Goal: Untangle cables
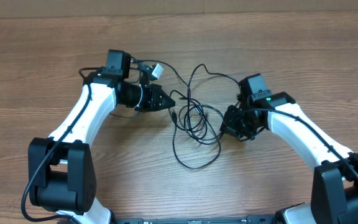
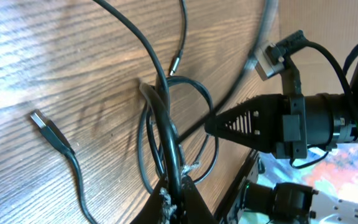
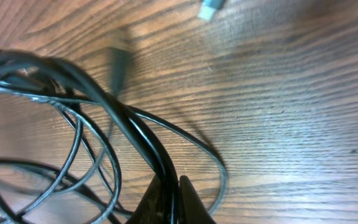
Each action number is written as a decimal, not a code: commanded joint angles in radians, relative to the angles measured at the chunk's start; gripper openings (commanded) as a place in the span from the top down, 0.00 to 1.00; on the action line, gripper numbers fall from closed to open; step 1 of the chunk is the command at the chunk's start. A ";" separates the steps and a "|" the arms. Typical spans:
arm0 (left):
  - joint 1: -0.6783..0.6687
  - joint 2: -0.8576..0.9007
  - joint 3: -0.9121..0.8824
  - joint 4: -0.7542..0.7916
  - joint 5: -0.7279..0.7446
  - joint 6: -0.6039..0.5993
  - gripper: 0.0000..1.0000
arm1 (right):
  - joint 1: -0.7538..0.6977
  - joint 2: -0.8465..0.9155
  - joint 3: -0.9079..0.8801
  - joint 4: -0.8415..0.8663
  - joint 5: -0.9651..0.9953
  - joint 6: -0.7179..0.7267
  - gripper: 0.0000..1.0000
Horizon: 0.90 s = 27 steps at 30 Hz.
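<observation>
Both wrist views crop the jaws at the bottom edge. Mid-tabletop, the left gripper and right gripper each pinch the cables, jaws pressed together.

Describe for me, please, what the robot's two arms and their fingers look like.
Both the left arm and right arm have curved white shells, black joints and bases, and black cables along them. Black fingers taper to a wedge. A green light glows on the right wrist.

Black cables on a brown wood-grain table; arms white with black joints.
</observation>
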 commanded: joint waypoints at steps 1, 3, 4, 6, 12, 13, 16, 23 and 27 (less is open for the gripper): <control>0.001 -0.019 0.053 0.000 0.007 -0.014 0.96 | -0.018 -0.002 0.063 -0.033 0.010 -0.113 0.96; 0.001 -0.019 0.065 -0.006 -0.082 -0.050 0.96 | -0.028 -0.002 0.085 -0.066 0.009 -0.155 0.96; 0.000 -0.019 0.069 -0.013 -0.146 -0.082 0.96 | -0.032 -0.002 0.098 -0.089 0.010 -0.180 0.96; 0.000 -0.019 0.070 -0.036 -0.291 -0.130 0.96 | -0.042 -0.002 0.130 -0.142 0.010 -0.236 0.96; -0.002 -0.019 0.070 -0.121 -0.640 -0.189 0.96 | -0.075 -0.002 0.262 -0.267 0.010 -0.313 0.96; -0.002 -0.019 0.070 -0.135 -0.669 -0.198 0.96 | -0.076 -0.002 0.286 -0.282 0.010 -0.314 0.96; -0.001 -0.019 0.070 -0.203 -0.832 -0.248 0.96 | -0.075 -0.002 0.365 -0.322 0.010 -0.340 0.96; -0.002 -0.019 0.070 -0.265 -0.858 -0.269 0.86 | -0.074 0.000 0.379 -0.318 0.010 -0.335 0.96; 0.003 -0.019 0.070 -0.292 -0.820 -0.269 0.76 | -0.074 0.000 0.379 -0.317 0.010 -0.315 0.96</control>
